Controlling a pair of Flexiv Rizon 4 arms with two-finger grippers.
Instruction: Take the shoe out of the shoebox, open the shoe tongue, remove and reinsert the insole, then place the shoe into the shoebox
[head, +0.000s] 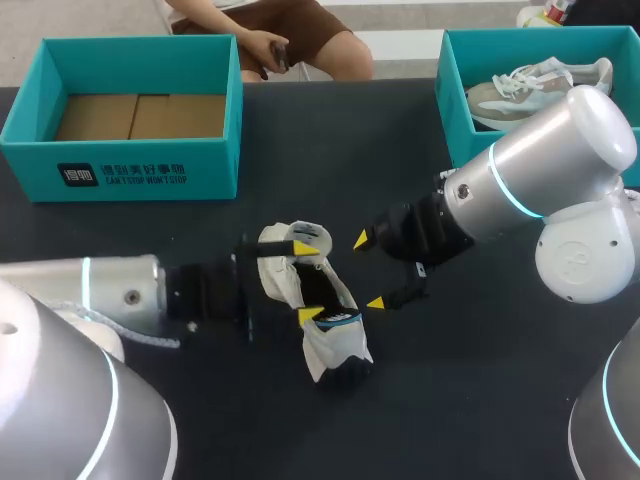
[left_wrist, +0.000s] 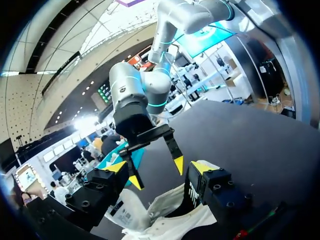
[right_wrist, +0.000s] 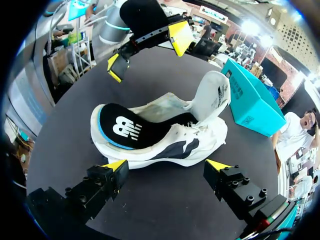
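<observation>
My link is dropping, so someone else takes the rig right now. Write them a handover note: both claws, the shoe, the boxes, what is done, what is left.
Left claw: open, at the shoe, holding nothing.
Right claw: open, facing it across the shoe, not touching.
Shoe: out of its box, on the table between the claws. Tongue stands open. Black insole shows at the heel; I cannot tell if it is fully seated.
Boxes: empty teal box far left; second teal box far right holds another shoe.
Left to do: confirm the insole, then box the shoe.
</observation>
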